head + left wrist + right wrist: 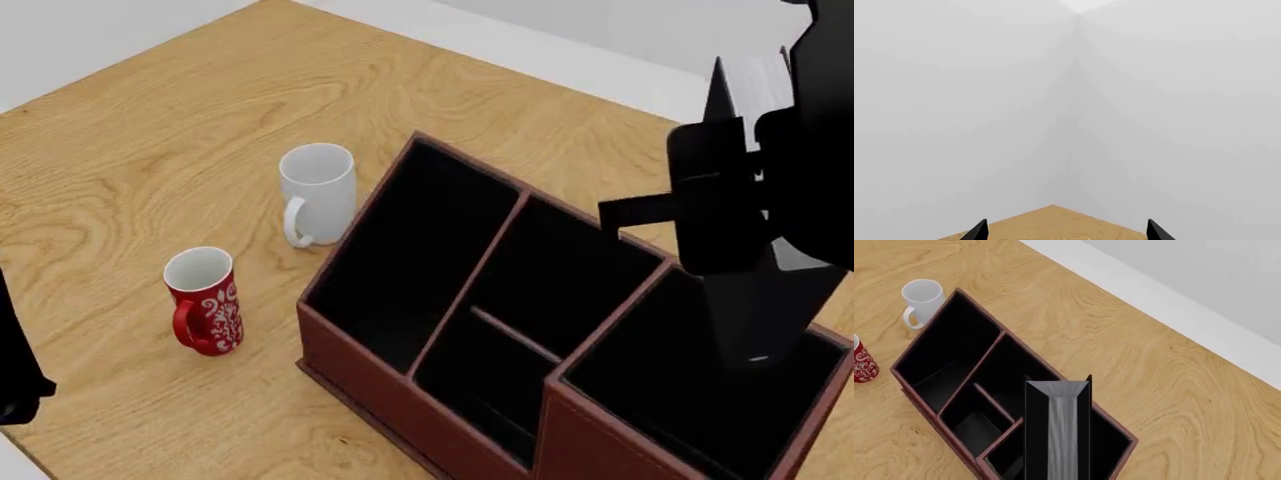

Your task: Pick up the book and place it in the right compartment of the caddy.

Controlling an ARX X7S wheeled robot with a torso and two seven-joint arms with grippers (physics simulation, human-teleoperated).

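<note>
My right gripper (731,210) is shut on the book (754,300), a black-covered volume held upright. Its lower end hangs above the right compartment (654,390) of the reddish-brown caddy (360,350). In the right wrist view the book (1061,430) shows its white page edges between black covers, standing over that compartment (1111,445) at the near end of the caddy (927,407). The fingers themselves are hidden against the black covers. My left gripper (1067,235) is open and holds nothing, with only a table corner (1051,222) below it.
A white mug (318,190) stands just left of the caddy's far end, and a red patterned mug (203,298) stands nearer, further left. Both appear in the right wrist view: the white mug (921,297) and the red mug (862,362). Part of my left arm (14,370) shows at the left edge.
</note>
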